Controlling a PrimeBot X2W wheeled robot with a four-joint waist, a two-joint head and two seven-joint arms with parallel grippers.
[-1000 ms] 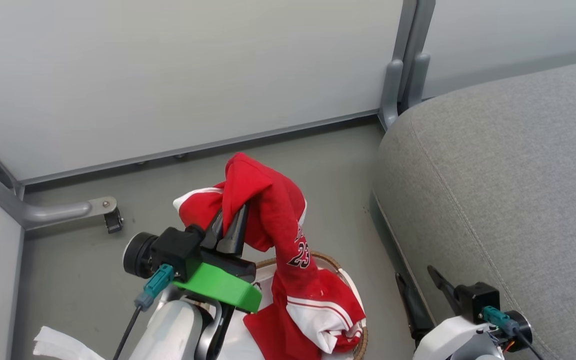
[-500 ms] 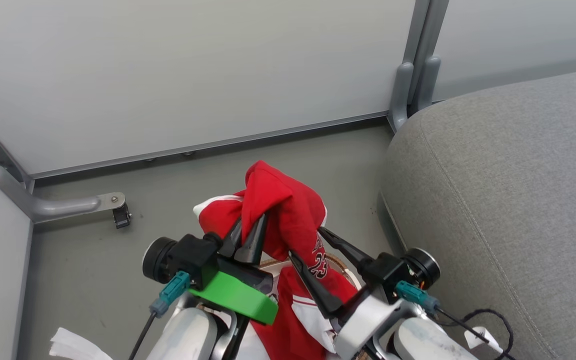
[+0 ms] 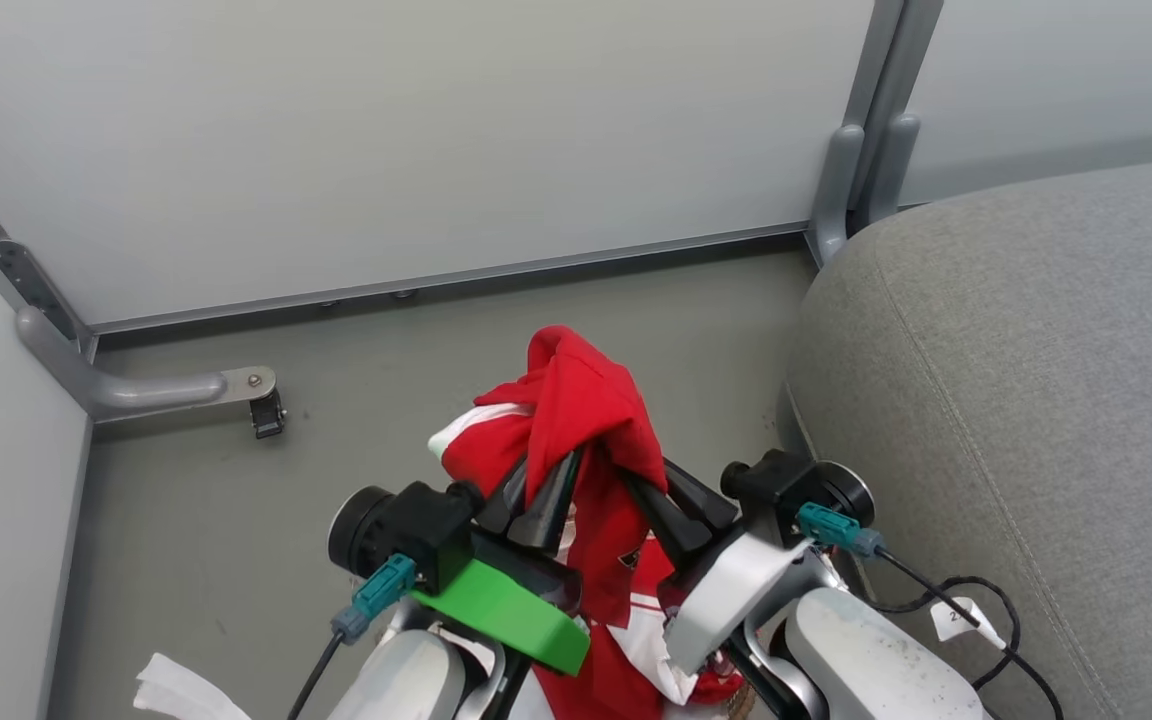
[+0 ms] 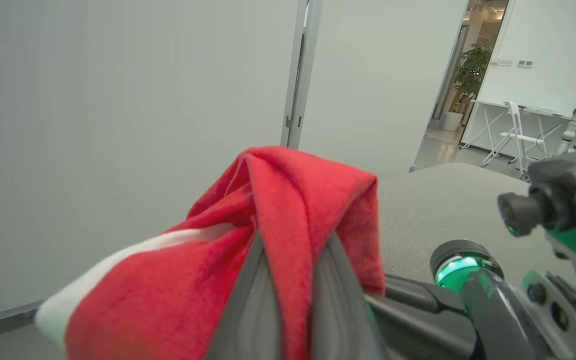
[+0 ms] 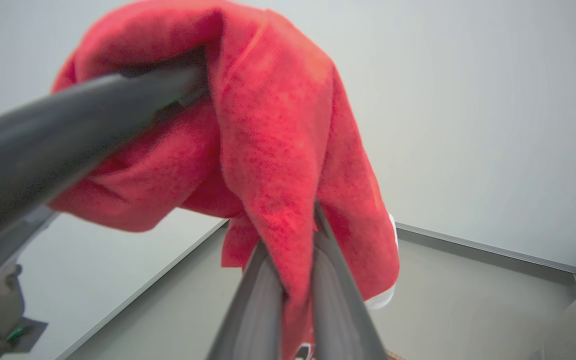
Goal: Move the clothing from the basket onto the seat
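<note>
Red soft sports clothing with white panels (image 3: 581, 400) hangs bunched in the air above the floor, near the large grey woven-fabric seat (image 3: 1036, 350). The left gripper (image 3: 544, 478) and right gripper (image 3: 648, 490) each pinch a fold tight. The garment's lower end drops behind the arms, and its dark print, perhaps a number, is too creased to read.

walls: pale grey partition panels (image 3: 436, 130), metal post (image 3: 879, 110) at corner | floor (image 3: 236, 540): plain grey (caster foot (image 3: 236, 385) resting there) | beyond doorway: potted plant (image 4: 470, 70), white table (image 4: 488, 104)
</note>
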